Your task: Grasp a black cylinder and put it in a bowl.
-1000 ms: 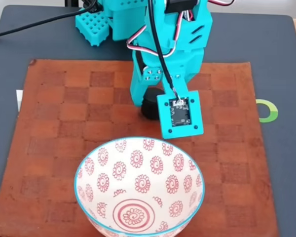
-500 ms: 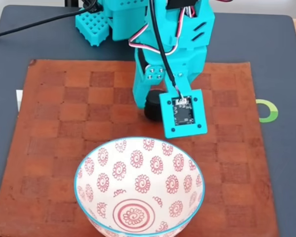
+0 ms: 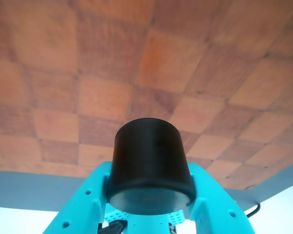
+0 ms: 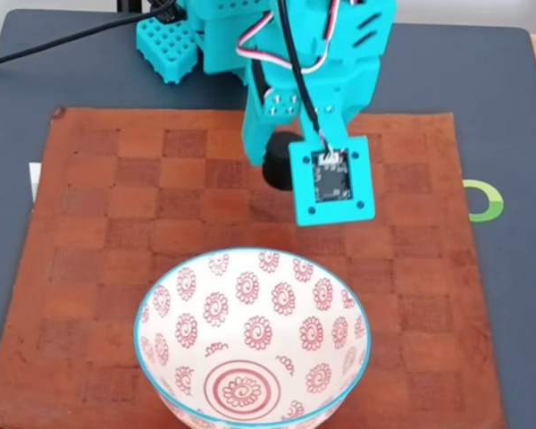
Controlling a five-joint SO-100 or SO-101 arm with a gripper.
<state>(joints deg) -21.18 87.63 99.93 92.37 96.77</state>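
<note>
The black cylinder (image 3: 149,161) sits clamped between the turquoise fingers (image 3: 90,202) of my gripper (image 3: 150,195), lifted off the checkered mat. In the fixed view the gripper (image 4: 281,165) is shut on the black cylinder (image 4: 277,161), hanging above the mat just behind the bowl. The white bowl (image 4: 250,335) with red spiral flowers and a light-blue rim stands at the front of the mat, with nothing in it. The wrist camera board (image 4: 332,181) hides the cylinder's right side.
A brown checkered mat (image 4: 116,232) covers a dark grey table (image 4: 509,295). The turquoise arm base (image 4: 205,36) and a black cable (image 4: 62,45) are at the back. A green ring mark (image 4: 487,201) lies right of the mat.
My gripper has risen with the black cylinder in it, lifting it off the mat. The bowl has not moved.
</note>
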